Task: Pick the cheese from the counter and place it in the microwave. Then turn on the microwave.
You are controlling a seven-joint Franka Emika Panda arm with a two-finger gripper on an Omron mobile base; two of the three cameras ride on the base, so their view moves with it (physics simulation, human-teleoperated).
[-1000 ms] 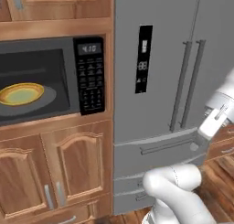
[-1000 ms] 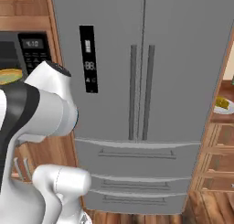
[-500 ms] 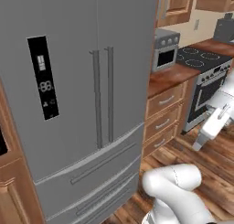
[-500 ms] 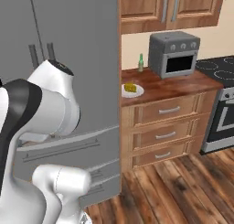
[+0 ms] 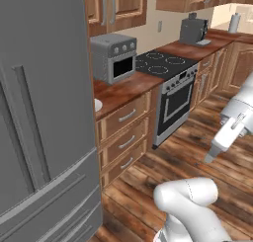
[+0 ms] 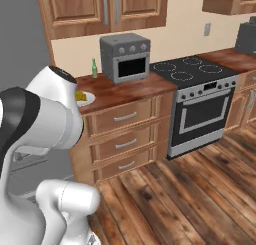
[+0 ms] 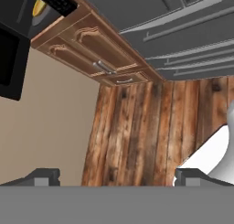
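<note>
The cheese (image 6: 80,95) is a small yellow wedge on a white plate (image 6: 88,98) at the left end of the counter (image 6: 131,90), half hidden behind my arm. The plate's edge (image 5: 97,105) peeks out beside the fridge on the counter (image 5: 129,87). The microwave (image 7: 13,54) shows as a black box at the upper left of the hand view, with a yellow plate (image 7: 39,7) inside. My gripper (image 7: 116,176) is open with nothing between its fingers and points down at the wood floor. It hangs low at the right (image 5: 216,148), far from the counter.
A grey three-knob toaster oven (image 6: 125,56) and a green bottle (image 6: 94,68) stand on the counter. A stove (image 6: 200,96) sits to its right. The grey fridge (image 5: 39,112) stands close on the left. Wood floor (image 6: 190,189) lies open ahead.
The whole picture has swung right: the base turned from the microwave, past the fridge, to the counter and stove. The arm kept its pose.
</note>
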